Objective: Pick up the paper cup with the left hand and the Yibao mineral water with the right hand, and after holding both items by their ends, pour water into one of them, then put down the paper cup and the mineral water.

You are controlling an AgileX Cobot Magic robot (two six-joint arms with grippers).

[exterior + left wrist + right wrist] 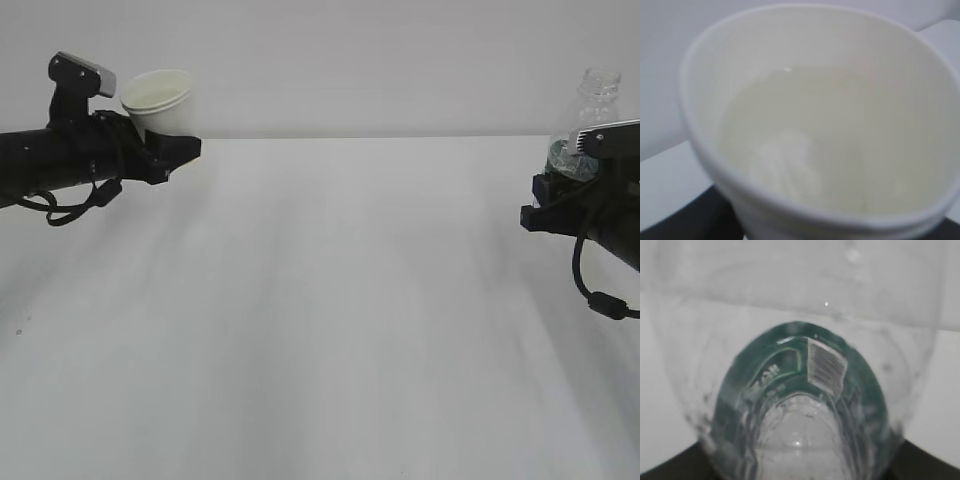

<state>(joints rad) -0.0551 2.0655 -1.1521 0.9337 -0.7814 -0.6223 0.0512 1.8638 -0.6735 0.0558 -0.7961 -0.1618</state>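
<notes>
At the frame's right edge the right hand [560, 195] clamps the Yibao mineral water [585, 125], mouth up; at upper left the left hand [165, 150] grips the paper cup [160, 100], liquid inside, tilted. They sit well apart, so either must cross the middle to pour

Left hand [165, 155] reaching in from the left edge, raised above the white worktop [330, 320], closed around the base of the paper cup [160, 100]. Cup tilted, mouth turned up and towards the camera. Right hand [560, 200] entering at the right edge, likewise aloft, gripping the Yibao mineral water [590, 120] about its green band, neck uppermost, roughly upright. Cup and bottle well apart, on opposite sides of the view. Looping black cables hanging under both arms.
</notes>
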